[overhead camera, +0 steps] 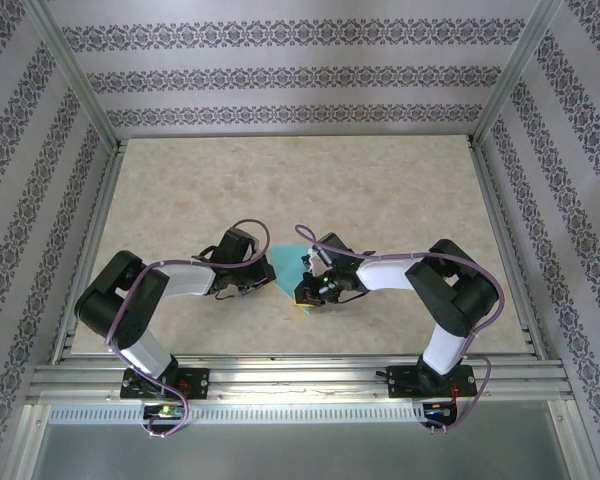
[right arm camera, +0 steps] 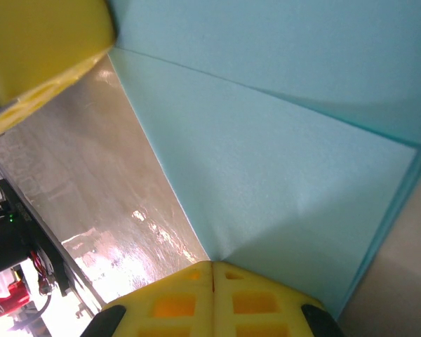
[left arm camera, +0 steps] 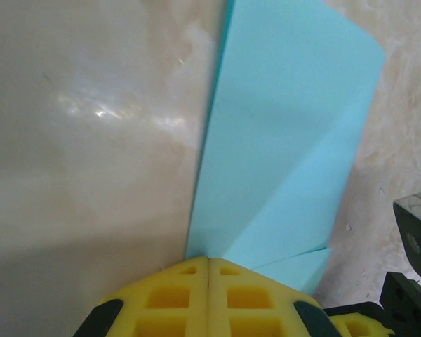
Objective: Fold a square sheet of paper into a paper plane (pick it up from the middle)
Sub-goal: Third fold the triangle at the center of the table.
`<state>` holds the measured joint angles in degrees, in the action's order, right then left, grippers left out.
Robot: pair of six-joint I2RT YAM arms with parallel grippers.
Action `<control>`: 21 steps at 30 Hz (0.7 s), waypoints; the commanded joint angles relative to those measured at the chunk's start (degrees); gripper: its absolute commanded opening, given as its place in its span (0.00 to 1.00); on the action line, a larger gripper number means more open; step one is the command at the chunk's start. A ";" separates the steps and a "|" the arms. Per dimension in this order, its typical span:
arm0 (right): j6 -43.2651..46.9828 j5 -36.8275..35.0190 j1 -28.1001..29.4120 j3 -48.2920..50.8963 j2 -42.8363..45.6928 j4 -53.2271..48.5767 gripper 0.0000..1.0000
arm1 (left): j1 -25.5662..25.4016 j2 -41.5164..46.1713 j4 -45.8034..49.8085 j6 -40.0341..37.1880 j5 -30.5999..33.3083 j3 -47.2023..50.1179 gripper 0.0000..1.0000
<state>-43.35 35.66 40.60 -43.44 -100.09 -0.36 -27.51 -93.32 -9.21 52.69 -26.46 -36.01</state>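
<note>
**Crease step: both tips on the sheet**

Left end effector (left arm camera: 209, 261) almost closed, tips at the near edge of the sheet of paper (left arm camera: 288, 140). Right end effector (right arm camera: 212, 265) also closed, tips at the sheet's edge. Cannot tell whether either pinches a layer or only presses. Judgement: anchor with one tip and draw the other along the fold, low and slow, so the layers don't skew. Sheet lies on the table (left arm camera: 91, 154) between the two; turquoise, partly folded, diagonal creases, overlapping flaps, far corner looks curled
</note>
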 commanded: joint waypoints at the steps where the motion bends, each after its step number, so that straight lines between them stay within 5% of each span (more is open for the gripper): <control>1: 0.73 -4.99 -0.24 2.13 -1.68 -6.36 0.00 | 2.86 -0.02 4.94 -3.24 2.81 1.38 0.05; 11: 2.61 -4.25 -0.67 1.19 -1.68 -7.36 0.00 | 3.03 6.61 12.71 -7.83 5.16 -2.66 0.05; 21: 6.81 -1.52 -2.10 -0.48 -1.59 -10.16 0.00 | -3.32 4.99 2.58 -8.24 -1.55 -4.09 0.06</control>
<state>-39.00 36.75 39.20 -44.34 -100.12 -3.62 -29.28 -85.86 -2.35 45.39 -24.99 -38.98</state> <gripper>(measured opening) 0.049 0.063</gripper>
